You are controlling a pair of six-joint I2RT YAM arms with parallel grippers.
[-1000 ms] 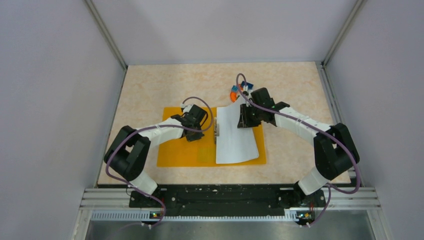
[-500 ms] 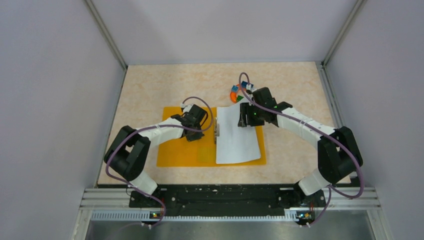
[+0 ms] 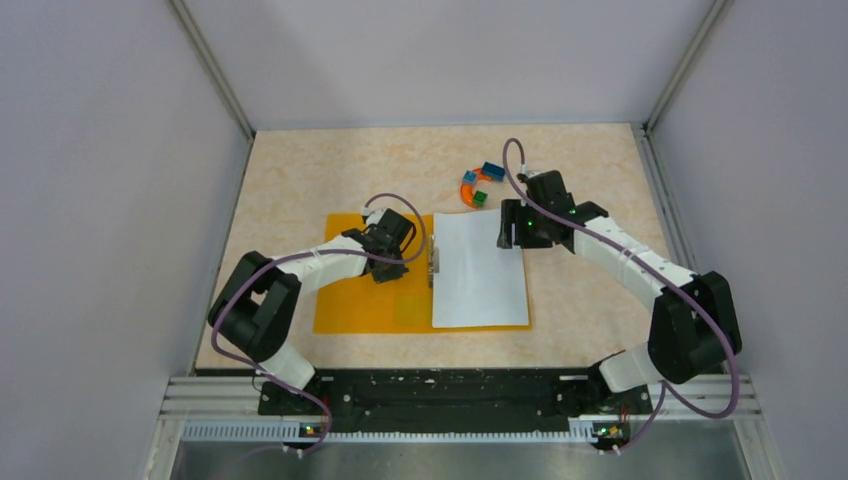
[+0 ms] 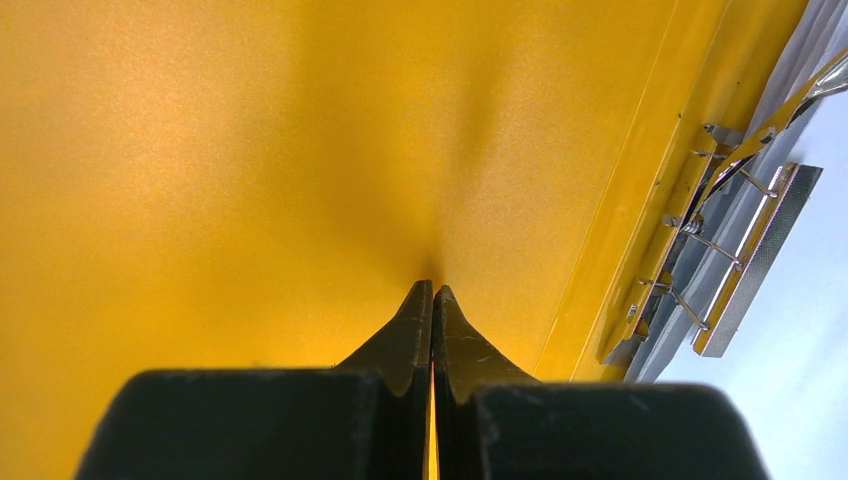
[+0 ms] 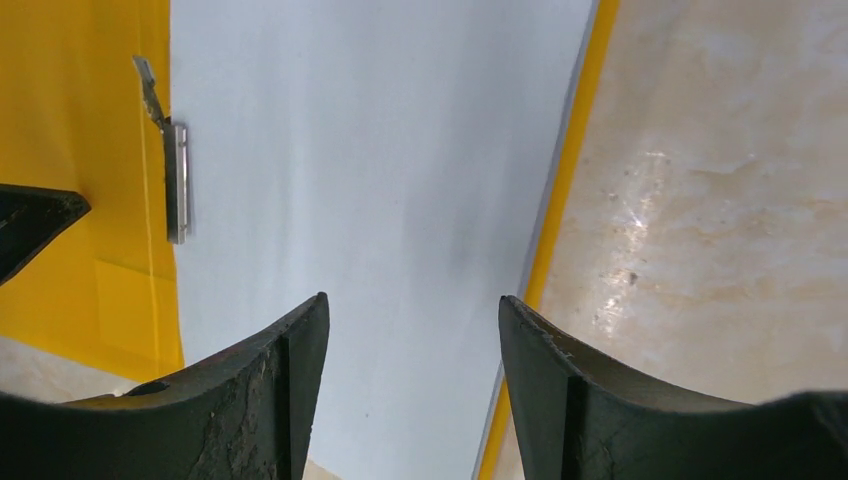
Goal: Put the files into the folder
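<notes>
Files (image 3: 478,268) flat inside open orange folder (image 3: 365,303)

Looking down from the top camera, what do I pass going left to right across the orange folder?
Bare folder → left fingers, shut and pressing on it → metal clip → white files.

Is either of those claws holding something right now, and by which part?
Nothing is gripped. The right fingers hang open above the files' right edge. The left fingers are closed together, their tips pressing on the folder's left flap without clamping it.
</notes>
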